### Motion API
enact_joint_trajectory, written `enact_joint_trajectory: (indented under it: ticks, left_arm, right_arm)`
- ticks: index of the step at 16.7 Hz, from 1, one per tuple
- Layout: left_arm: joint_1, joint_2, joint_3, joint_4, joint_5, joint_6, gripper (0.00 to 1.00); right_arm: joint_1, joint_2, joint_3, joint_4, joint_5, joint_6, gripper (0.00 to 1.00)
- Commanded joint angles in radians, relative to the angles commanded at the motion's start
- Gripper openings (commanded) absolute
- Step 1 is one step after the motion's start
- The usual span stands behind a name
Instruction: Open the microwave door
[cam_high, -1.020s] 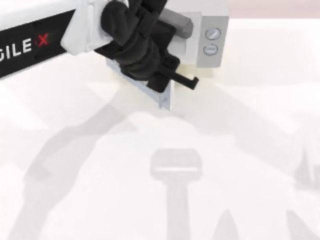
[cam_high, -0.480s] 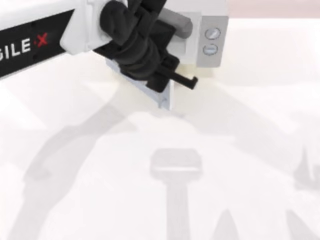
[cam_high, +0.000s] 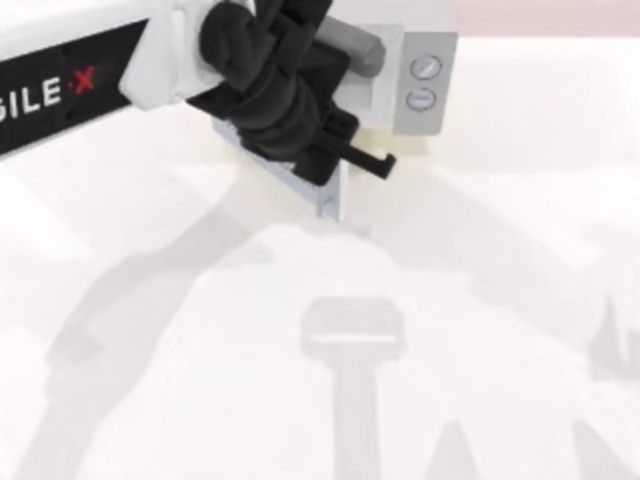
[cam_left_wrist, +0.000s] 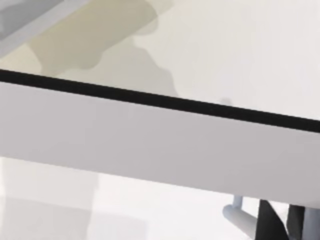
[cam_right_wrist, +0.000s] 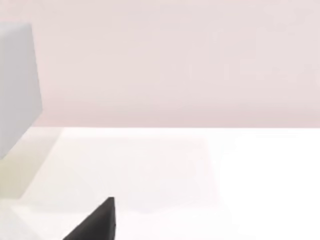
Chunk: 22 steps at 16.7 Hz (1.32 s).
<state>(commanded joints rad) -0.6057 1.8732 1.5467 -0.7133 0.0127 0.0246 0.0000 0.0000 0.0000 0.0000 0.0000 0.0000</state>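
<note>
Our left gripper (cam_high: 345, 165) is up at the far side of the table, right in front of the microwave (cam_high: 425, 85). It is black, and one thin black finger (cam_high: 372, 160) sticks out toward the right, just under the knob panel. We cannot tell if the fingers are pinching the door or are spread apart, because the wrist hides them from above. The microwave door (cam_high: 325, 195) is swung out from the box. It sticks out toward us at a slant, with its free end pointing at the middle of the table and its other end under our black wrist. Our gripper sits right on the door's edge. Behind the door we see the pale inside of the microwave (cam_high: 375, 95). The two round silver knobs (cam_high: 424, 67) sit one above the other on the panel at the right of the box. In the left wrist view, a long grey bar with a thin black line on its upper edge, the door's rim (cam_left_wrist: 160, 142), runs across the whole picture, very close. Our white left arm (cam_high: 90, 70) reaches in from the left side of the table. Our right arm is parked out of the top view. Its wrist view shows a corner of the grey microwave box (cam_right_wrist: 17, 85), the white table (cam_right_wrist: 200, 175) and a dark finger tip (cam_right_wrist: 100, 222).
</note>
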Motion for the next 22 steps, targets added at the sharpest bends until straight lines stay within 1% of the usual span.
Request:
enact_joint_trajectory:
  ticks: [5, 7, 9, 14, 22]
  left_arm:
    - [0.000, 0.000, 0.000, 0.000, 0.000, 0.000, 0.00]
    - [-0.004, 0.002, -0.005, 0.000, 0.008, -0.001, 0.00]
    - [0.007, -0.013, -0.022, 0.002, 0.024, 0.030, 0.00]
    - [0.048, -0.065, -0.081, 0.009, 0.083, 0.142, 0.00]
    - [0.050, -0.068, -0.085, 0.009, 0.087, 0.149, 0.00]
  right_arm:
    - [0.000, 0.000, 0.000, 0.000, 0.000, 0.000, 1.00]
    - [0.000, 0.000, 0.000, 0.000, 0.000, 0.000, 1.00]
    - [0.000, 0.000, 0.000, 0.000, 0.000, 0.000, 1.00]
    - [0.000, 0.000, 0.000, 0.000, 0.000, 0.000, 1.00]
    - [0.000, 0.000, 0.000, 0.000, 0.000, 0.000, 1.00]
